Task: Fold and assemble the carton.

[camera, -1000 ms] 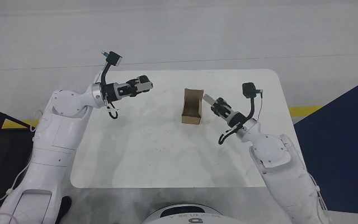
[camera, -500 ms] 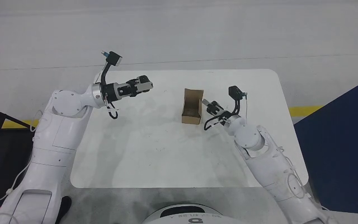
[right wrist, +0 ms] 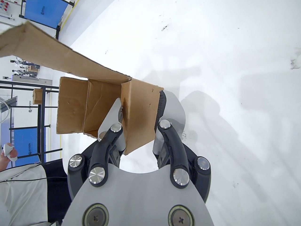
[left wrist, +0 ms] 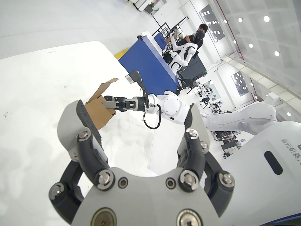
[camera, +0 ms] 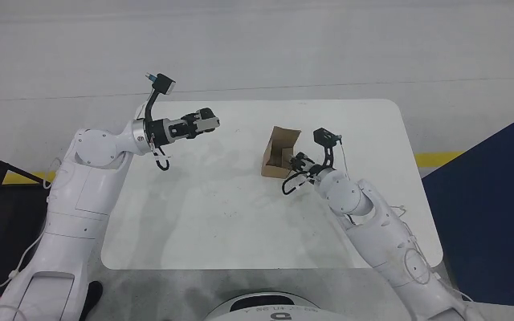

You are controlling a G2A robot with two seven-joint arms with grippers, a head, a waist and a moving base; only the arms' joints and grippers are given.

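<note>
A brown carton [camera: 279,152] with its top flaps open sits right of the middle of the white table [camera: 201,225]. My right gripper [camera: 295,163] is at its near right corner, closing on the carton wall. In the right wrist view one finger [right wrist: 116,111] is inside the carton [right wrist: 94,104] and the other finger [right wrist: 168,106] is outside, with a long flap [right wrist: 47,52] sticking up beyond. My left gripper [camera: 210,121] hangs open and holds nothing, above the table well to the left of the carton [left wrist: 98,111].
The table's rounded far right corner [camera: 389,108] lies beyond the carton. A blue partition [camera: 482,201] stands off the table's right side. Bare tabletop [right wrist: 235,48] stretches between the two arms and toward the front edge.
My right arm has swung left to the carton and its gripper is closing on the right wall. The carton has turned and tilted a little. The left arm has kept still.
</note>
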